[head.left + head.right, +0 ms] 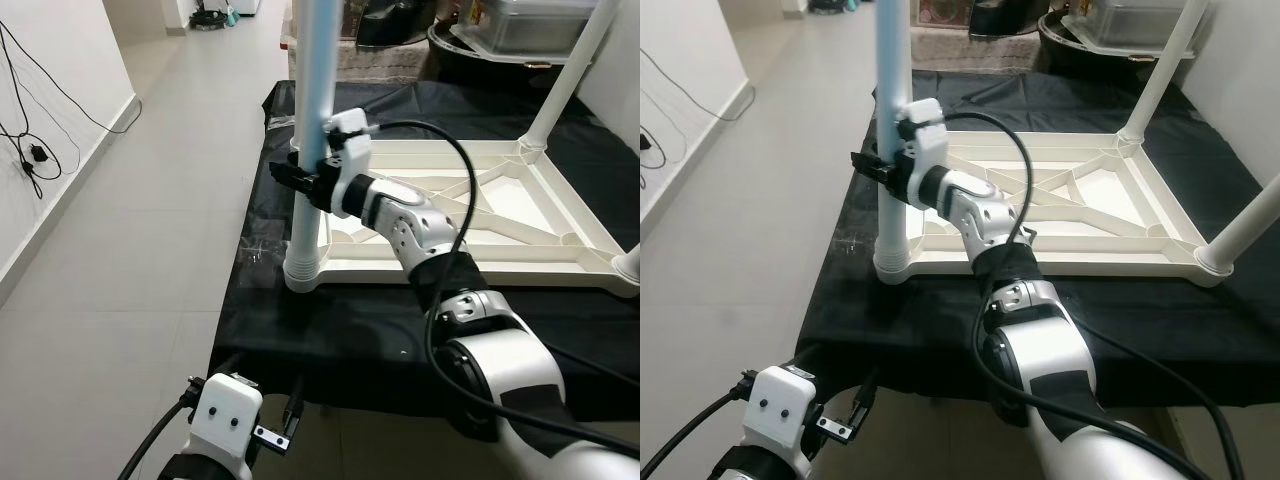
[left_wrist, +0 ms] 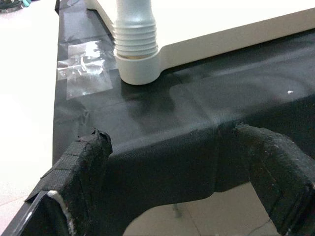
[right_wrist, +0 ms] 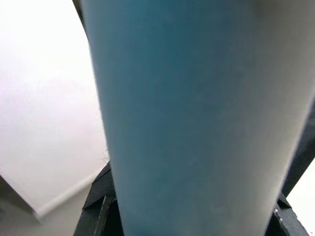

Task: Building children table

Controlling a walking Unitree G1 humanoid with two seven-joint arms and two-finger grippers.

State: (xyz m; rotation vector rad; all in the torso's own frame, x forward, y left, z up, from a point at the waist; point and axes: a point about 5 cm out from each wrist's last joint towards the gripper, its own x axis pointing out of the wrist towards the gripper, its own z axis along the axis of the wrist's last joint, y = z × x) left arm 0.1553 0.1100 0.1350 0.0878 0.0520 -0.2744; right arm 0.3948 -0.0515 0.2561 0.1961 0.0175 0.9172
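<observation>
Right gripper (image 1: 305, 178) fingers clamped around upright table leg (image 1: 312, 110), steadying it in inverted tabletop (image 1: 560, 215) corner socket (image 1: 301, 275); left gripper (image 2: 177, 172) fingers spread, idle below.

A pale blue leg (image 1: 318, 70), cream tabletop (image 1: 520, 215), plain black cloth (image 1: 330, 330).

On my left the tiled floor (image 1: 150, 230) lies open beside the black-covered worktop (image 1: 340, 340). The upturned white tabletop (image 1: 480, 215) takes up most of that cover, leaving a bare strip along the near edge. My right tool (image 1: 300, 178) and its arm reach across the near-left corner to the blue-white leg (image 1: 312, 120) standing there. Two more white legs (image 1: 1165, 70) rise on the right. My left tool (image 2: 167, 187) hovers at the worktop's edge, fingers spread.
</observation>
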